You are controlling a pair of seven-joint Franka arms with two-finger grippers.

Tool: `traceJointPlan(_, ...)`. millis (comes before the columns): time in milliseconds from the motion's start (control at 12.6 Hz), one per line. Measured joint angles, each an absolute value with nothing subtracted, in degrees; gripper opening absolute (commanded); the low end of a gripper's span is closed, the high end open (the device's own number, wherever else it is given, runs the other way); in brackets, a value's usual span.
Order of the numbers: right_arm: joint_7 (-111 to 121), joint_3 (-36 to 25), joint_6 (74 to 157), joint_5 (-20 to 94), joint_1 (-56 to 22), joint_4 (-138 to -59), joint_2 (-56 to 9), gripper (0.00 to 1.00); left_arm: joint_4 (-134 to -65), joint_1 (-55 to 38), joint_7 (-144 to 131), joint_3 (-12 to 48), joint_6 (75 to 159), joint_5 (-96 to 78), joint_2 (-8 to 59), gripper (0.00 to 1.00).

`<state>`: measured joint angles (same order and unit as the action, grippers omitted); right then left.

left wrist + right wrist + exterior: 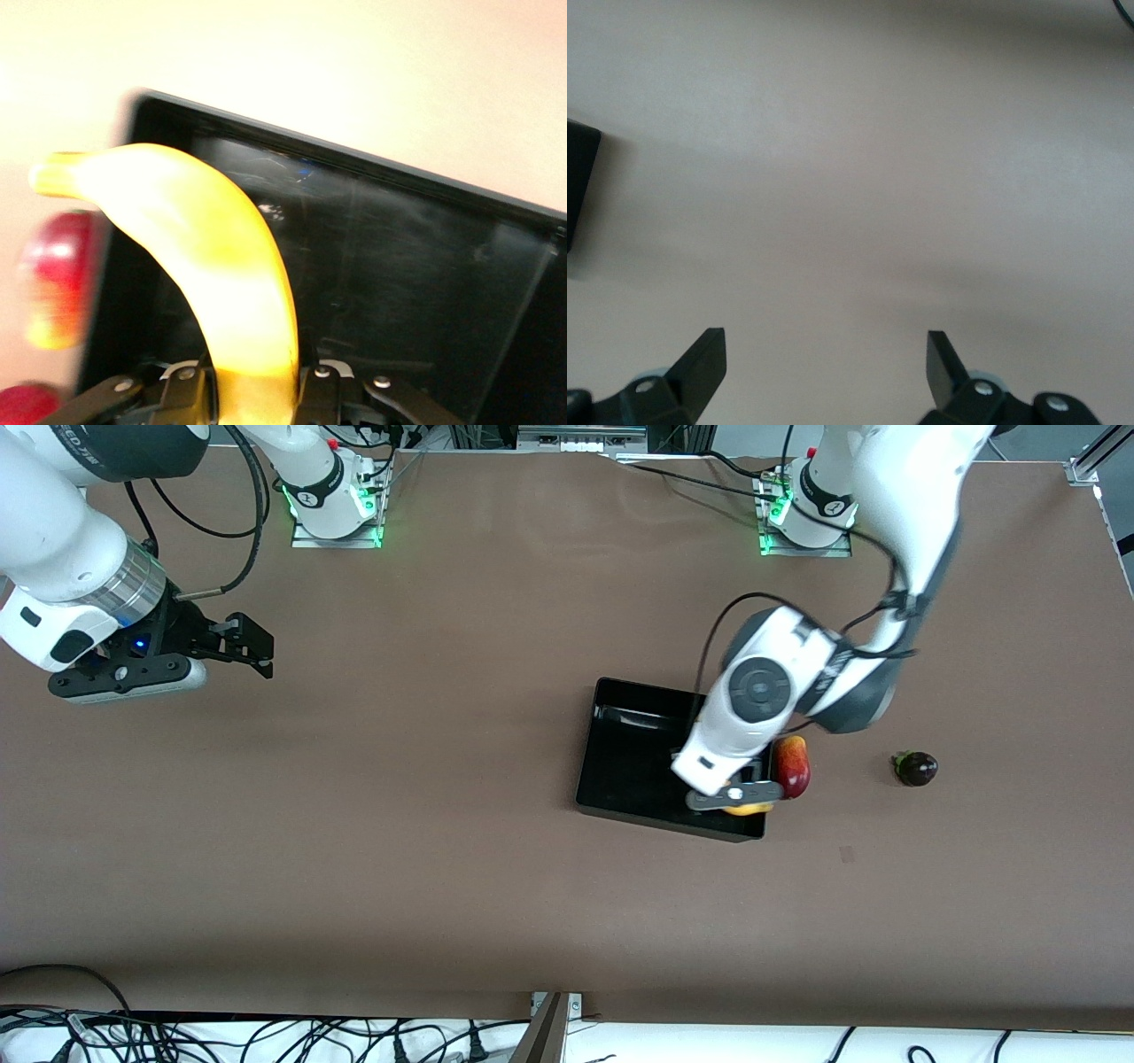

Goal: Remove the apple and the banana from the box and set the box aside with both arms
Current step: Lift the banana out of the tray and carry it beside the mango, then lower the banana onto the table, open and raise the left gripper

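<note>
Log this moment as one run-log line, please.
left gripper: shut on banana, over box | apple: on table beside box | right gripper: open, waiting over bare table

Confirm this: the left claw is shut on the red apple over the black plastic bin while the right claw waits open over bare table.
One thing is wrong: the left claw is shut on the long curved yellow banana, not the apple, as the left wrist view shows. The small round red apple lies on the table beside the shallow black plastic bin. The right claw does wait open over bare table.
</note>
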<state>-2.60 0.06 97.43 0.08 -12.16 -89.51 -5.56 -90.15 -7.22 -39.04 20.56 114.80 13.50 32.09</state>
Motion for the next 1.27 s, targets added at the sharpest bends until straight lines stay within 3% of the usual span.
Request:
traceJointPlan(238, -2.61, 0.05, 97.43, 0.10, -12.16, -89.51, -5.56, 1.00, -90.25, -0.18, -23.44, 20.39, 109.01, 13.50, 30.65, 0.00)
traceJointPlan(554, -2.61, 0.03, 97.42, 0.11, -12.16, -89.51, -5.56, 1.00, -92.13, 12.76, 3.08, 20.04, 108.13, 13.76, 32.47, 0.00)
traceJointPlan(712, -2.61, 0.04, 97.43, 0.11, -12.16, -89.51, -5.56, 1.00, -93.81, 16.71, 8.60, 20.04, 111.57, 16.02, 34.43, 0.00)
traceJointPlan(950, -2.61, 0.04, 97.43, 0.11, -12.16, -89.51, -5.56, 1.00, -101.75, 18.45, 9.43, 20.08, 125.81, 17.38, 36.24, 0.03)
traceJointPlan(1108, -2.61, 0.03, 97.43, 0.11, -12.16, -89.51, -5.56, 1.00, -104.77, 18.74, 9.25, 20.10, 130.03, 17.39, 37.17, 1.00)
traceJointPlan(1267, -2.61, 0.03, 97.43, 0.11, -12.16, -89.51, -5.56, 1.00, -104.97, 19.00, 8.74, 20.21, 130.55, 17.39, 37.24, 1.00)
